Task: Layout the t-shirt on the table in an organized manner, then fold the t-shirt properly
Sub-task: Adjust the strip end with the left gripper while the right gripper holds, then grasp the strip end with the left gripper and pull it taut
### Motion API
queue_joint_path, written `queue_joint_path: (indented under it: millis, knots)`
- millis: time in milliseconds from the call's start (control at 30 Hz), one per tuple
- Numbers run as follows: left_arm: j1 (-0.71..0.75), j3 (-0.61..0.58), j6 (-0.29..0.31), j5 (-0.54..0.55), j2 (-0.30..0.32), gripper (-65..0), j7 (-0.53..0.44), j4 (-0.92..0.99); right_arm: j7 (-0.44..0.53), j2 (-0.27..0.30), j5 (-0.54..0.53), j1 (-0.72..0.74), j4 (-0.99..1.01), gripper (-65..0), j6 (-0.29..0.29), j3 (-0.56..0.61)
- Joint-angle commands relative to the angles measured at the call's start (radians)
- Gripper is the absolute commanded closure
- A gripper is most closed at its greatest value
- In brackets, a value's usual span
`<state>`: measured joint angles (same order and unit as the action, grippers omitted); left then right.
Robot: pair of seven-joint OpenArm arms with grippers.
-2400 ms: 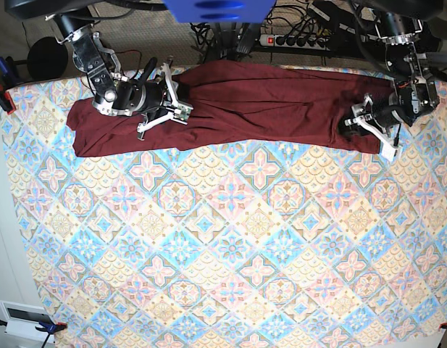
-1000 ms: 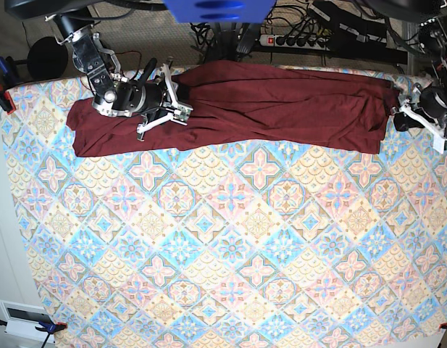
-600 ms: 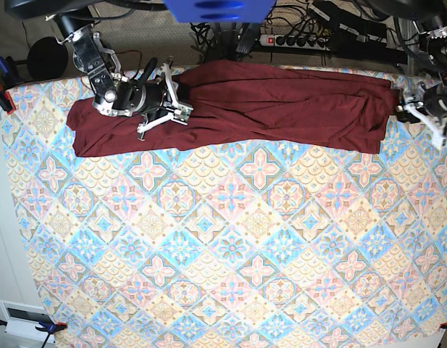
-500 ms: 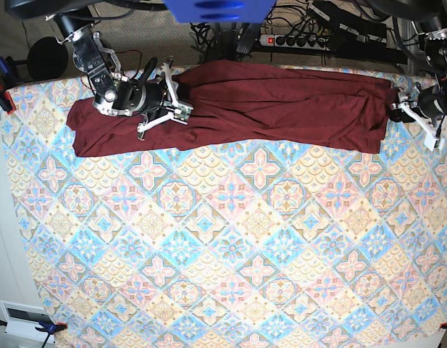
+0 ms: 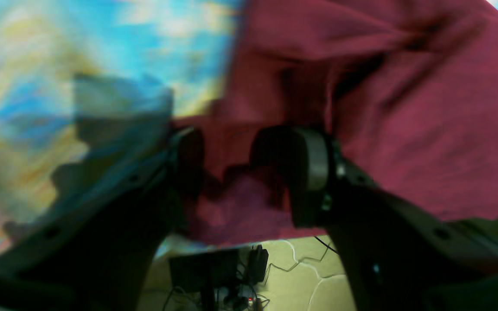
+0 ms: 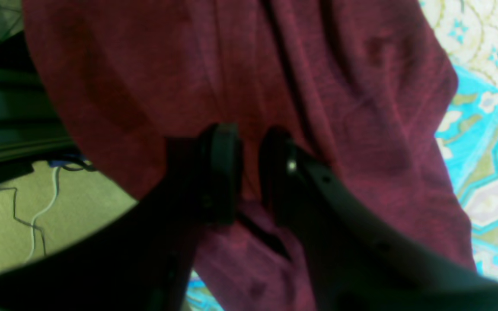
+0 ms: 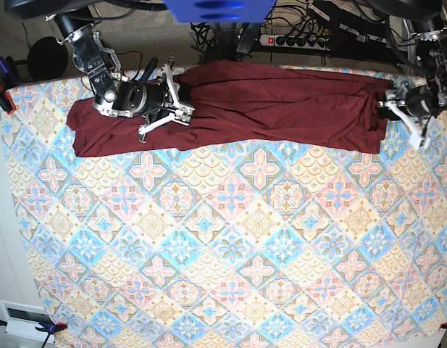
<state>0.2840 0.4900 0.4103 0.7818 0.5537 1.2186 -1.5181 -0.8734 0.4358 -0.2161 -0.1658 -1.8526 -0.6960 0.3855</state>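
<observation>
A power strip (image 7: 299,40) and loose cables lie beyond the far edge of the table (image 7: 230,239), behind both pincers. The base view shows the t-shirt (image 7: 266,105) stretched in a long band along that edge. Only the wrist views show the grips: the right pincer (image 6: 249,172) is clenched on a fold of shirt, while the left pincer (image 5: 240,172) stands spread at the shirt's end, with cloth lying between its fingers.

Table (image 7: 230,239) in front of the t-shirt (image 7: 274,105) lies open, easy passage. Far edge blocked: power strip (image 7: 299,40), cables behind shirt.
</observation>
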Motion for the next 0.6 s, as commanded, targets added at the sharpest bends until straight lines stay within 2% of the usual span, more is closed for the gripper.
queue_joint_path:
  millis: [0, 333, 500, 567]
  knots:
    - [-0.004, 0.012, -0.001, 0.000, 0.015, -30.9, -0.007, -0.011, 0.013, 0.010, -0.012, 0.012, -0.028, -12.7, -0.002, -0.004]
    - [-0.006, 0.022, -0.004, 0.009, -0.007, -30.9, -0.007, -0.019, 0.013, 0.010, -0.012, 0.012, -0.028, -12.7, -0.002, -0.006]
    - [-0.001, 0.152, -0.004, 0.018, -0.007, -30.9, 0.000, -0.040, 0.013, 0.010, -0.012, 0.012, -0.028, -12.7, -0.002, -0.006]
    - [-0.001, 0.161, -0.004, 0.012, 0.019, -30.9, 0.000, -0.035, 0.013, 0.010, -0.012, 0.007, -0.028, -12.7, -0.002, -0.006]
